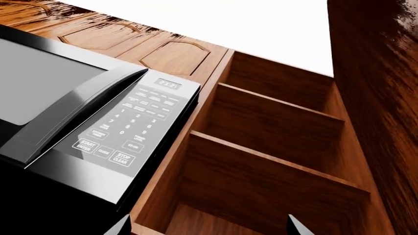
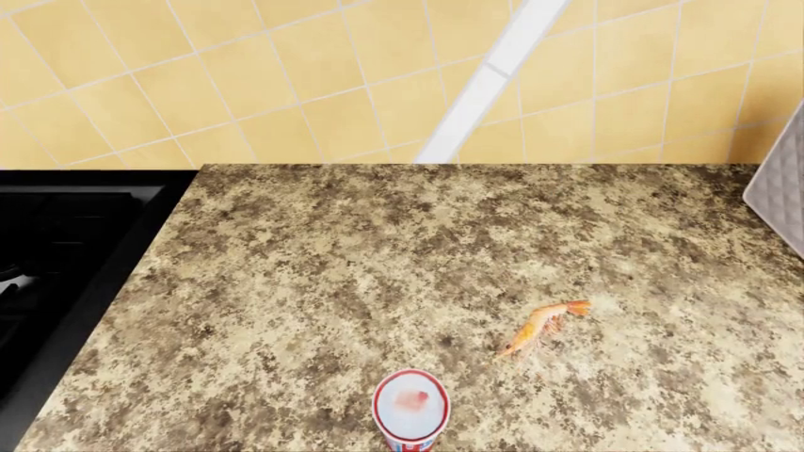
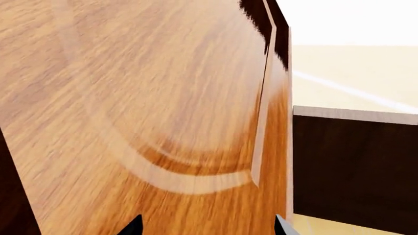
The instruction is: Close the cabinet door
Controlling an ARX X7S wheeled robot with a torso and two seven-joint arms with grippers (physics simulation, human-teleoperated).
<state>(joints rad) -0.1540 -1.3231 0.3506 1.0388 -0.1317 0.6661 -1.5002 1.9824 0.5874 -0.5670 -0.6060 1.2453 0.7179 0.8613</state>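
Note:
In the left wrist view an open wooden cabinet [image 1: 274, 147] shows its bare shelves, with its door [image 1: 385, 98] swung out along one side. My left gripper [image 1: 207, 229] is open, its fingertips spread wide in front of the shelves with nothing between them. The right wrist view is filled by the cabinet door's [image 3: 150, 112] orange panelled face, very close. My right gripper [image 3: 205, 227] is open, its two tips spread just off the door panel. Neither arm shows in the head view.
A microwave [image 1: 85, 122] with a keypad hangs beside the open cabinet, with closed cabinet doors [image 1: 163, 54] beyond it. Below, the head view shows a speckled counter [image 2: 377, 254], a shrimp [image 2: 540, 328], a red-and-white can [image 2: 411, 407], a black stove [image 2: 63, 254] at left.

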